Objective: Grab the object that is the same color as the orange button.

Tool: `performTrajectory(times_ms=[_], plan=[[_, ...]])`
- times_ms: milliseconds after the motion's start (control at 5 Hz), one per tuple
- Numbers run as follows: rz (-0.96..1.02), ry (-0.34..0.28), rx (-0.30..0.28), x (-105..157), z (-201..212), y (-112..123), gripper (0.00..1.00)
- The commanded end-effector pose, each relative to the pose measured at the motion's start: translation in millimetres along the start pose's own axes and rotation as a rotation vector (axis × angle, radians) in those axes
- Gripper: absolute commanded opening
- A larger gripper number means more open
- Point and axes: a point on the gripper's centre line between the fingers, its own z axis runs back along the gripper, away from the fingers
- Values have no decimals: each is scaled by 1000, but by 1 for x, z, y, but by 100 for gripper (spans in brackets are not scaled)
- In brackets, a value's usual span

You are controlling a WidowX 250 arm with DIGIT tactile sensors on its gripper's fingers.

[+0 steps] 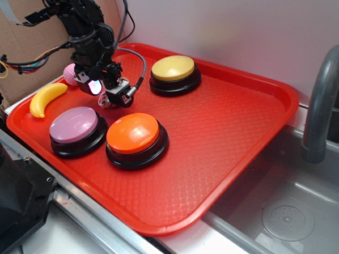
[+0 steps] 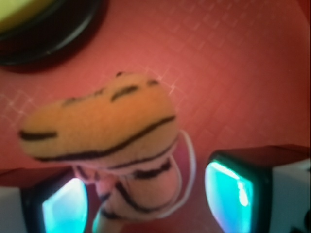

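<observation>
The small orange plush tiger with black stripes lies on the red tray. In the wrist view it fills the middle, with its lower body between my two fingers. My gripper is open. The left cyan pad is close beside the tiger, and a gap shows between the tiger and the right pad. In the exterior view my gripper is low over the tray's back left and hides almost all of the tiger. The orange button stands in front of it on a black base.
A red tray holds a yellow button behind, also showing in the wrist view. There is a pink button at the left, a yellow banana and a pink ball. A grey faucet and a sink are on the right.
</observation>
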Motion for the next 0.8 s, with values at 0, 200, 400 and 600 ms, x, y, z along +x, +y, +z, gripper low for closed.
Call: performTrajectory(times_ms=[0, 200, 400, 600], plan=[[32, -64, -1, 12, 3, 4, 0], [62, -57, 8, 13, 11, 6, 0], [101, -10, 29, 16, 33, 5, 0], [151, 59, -3, 17, 61, -2, 0]])
